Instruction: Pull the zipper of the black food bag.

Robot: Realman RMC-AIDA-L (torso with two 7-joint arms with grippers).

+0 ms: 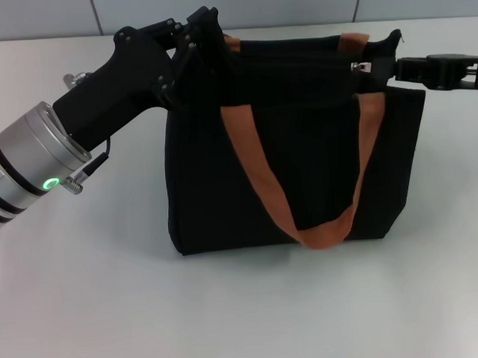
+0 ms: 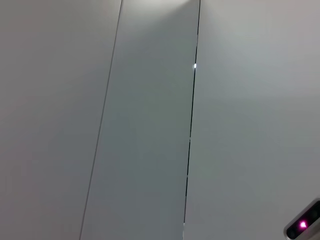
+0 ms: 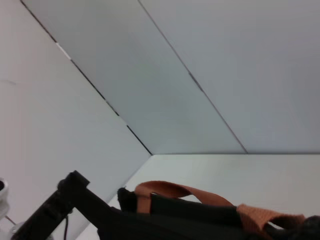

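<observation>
One black food bag (image 1: pixel 302 168) with two orange straps (image 1: pixel 259 174) stands on the bench (image 1: pixel 245 313); left gripper (image 1: pixel 205 42) clenches its top corner, right gripper (image 1: pixel 377 68) grasps the zipper (image 1: pixel 359 66).

The bag (image 1: pixel 294 169) stands upright on the table (image 1: pixel 245 313), with the left gripper (image 1: pixel 205 39) at its top left corner, the right gripper (image 1: pixel 389 68) at its top right corner, and the zipper (image 1: pixel 359 66) just beside the latter.

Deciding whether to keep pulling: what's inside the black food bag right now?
Nothing inside shows. The black food bag stands upright on the table, its fabric hiding the contents. The left gripper grips one top corner; the right gripper is at the zipper.
</observation>
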